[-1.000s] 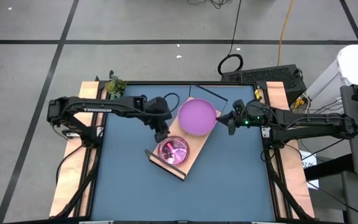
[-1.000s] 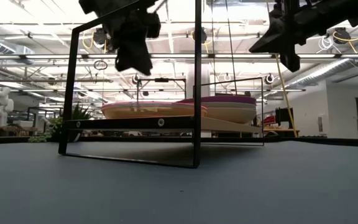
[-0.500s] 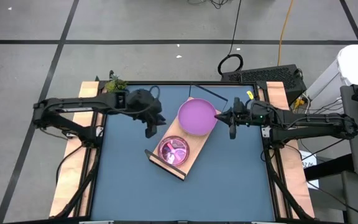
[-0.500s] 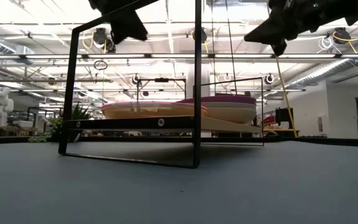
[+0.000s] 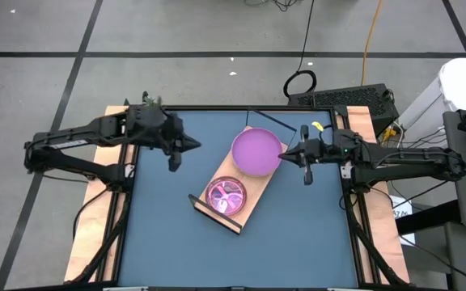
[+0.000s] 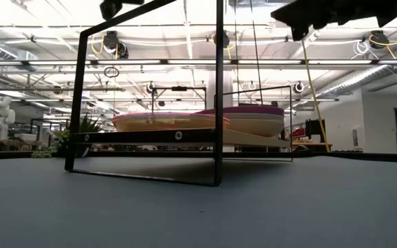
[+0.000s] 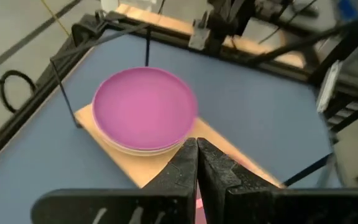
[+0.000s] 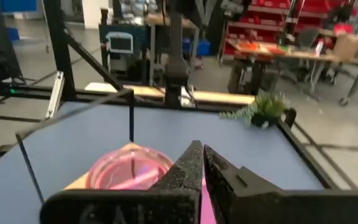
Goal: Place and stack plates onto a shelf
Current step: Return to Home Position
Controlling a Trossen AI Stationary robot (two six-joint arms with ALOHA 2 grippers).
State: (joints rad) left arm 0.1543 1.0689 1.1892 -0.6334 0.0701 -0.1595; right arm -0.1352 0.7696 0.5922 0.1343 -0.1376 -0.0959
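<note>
Dark blue tabletop (image 5: 298, 234) carries the shelf (image 5: 256, 196), plates (image 5: 256, 153) stacked; workshop (image 6: 364, 103) beyond.

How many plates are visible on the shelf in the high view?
2: a purple plate at the shelf's upper end in the picture and a translucent pink plate at its lower end. Each tops a stack, so more are likely hidden underneath.

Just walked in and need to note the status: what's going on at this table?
Nothing is being handled right now. Two stacks sit on the shelf, the purple plate topping one and the pink plate the other. The left gripper and right gripper both hover shut and empty, one on each side of the shelf, touching nothing.
</note>
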